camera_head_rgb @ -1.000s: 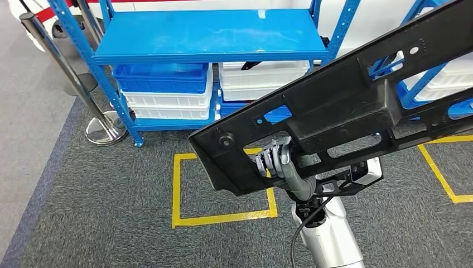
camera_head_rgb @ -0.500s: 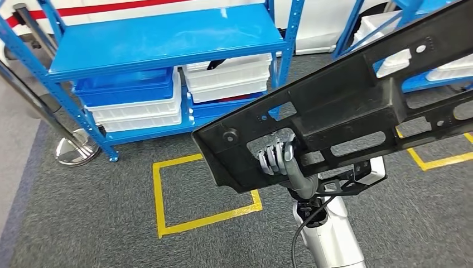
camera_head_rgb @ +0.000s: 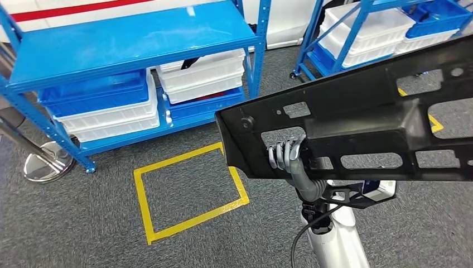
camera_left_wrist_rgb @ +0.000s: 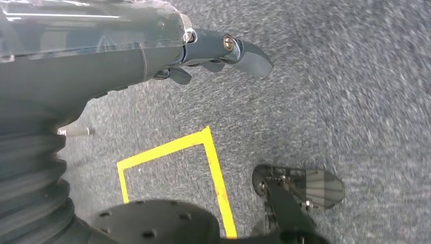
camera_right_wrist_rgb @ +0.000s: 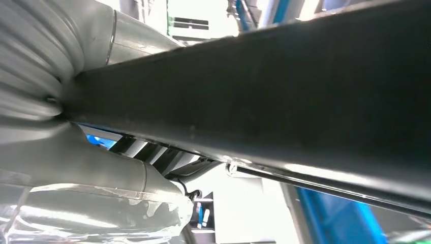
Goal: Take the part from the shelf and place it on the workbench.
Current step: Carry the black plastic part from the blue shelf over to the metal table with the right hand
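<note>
Now the right hand [camera_head_rgb: 285, 157] grips the black part [camera_head_rgb: 357, 125] (held aloft), left hand [camera_left_wrist_rgb: 213, 56] empty, fingers apart.

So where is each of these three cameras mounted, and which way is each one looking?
Head view: high on the body, looking forward and down at the black part, blue shelf and carpet; the right hand grips the part.
Left wrist view: behind the left hand, hanging open, looking down at the carpet.
Right wrist view: close against the part, beside the right arm's ribbed cover.
Shared: the yellow tape square in the head and left wrist views.
</note>
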You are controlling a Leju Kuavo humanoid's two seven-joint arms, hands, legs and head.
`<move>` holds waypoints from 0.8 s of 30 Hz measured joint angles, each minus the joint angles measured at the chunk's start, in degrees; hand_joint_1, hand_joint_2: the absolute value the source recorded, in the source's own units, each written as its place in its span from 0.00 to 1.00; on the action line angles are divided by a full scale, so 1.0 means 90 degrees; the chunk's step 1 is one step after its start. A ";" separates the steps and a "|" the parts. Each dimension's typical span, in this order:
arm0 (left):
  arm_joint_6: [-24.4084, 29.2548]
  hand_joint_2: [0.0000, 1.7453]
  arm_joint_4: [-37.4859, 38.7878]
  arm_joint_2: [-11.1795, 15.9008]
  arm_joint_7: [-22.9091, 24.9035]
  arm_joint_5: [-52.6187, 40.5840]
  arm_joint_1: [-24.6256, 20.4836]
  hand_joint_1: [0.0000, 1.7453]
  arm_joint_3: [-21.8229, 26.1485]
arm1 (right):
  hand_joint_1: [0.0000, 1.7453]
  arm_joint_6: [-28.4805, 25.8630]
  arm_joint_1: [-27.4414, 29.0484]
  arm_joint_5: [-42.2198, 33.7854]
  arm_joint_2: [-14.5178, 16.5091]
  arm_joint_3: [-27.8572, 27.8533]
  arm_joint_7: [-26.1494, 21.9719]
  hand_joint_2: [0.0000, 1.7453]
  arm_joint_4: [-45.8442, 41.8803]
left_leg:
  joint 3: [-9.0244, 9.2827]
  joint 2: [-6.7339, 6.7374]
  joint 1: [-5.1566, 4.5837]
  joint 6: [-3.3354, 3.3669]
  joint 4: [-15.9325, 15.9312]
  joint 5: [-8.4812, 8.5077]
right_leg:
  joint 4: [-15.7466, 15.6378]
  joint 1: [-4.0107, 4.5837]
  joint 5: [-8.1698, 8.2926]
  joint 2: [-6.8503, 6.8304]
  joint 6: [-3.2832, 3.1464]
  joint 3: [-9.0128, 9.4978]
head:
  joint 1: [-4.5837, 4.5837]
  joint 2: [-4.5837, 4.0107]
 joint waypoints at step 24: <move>0.0163 1.00 0.0002 -0.0135 0.0188 -0.0077 0.0094 0.00 -0.0298 | 1.00 0.0307 0.0253 -0.0815 -0.0069 0.0026 0.0046 1.00 0.0489 | 0.0044 -0.0464 0.0031 0.0057 -0.0026 -0.0028 | 0.0695 -0.0023 -0.0406 0.0428 0.0078 -0.0475 | 0.0093 0.0000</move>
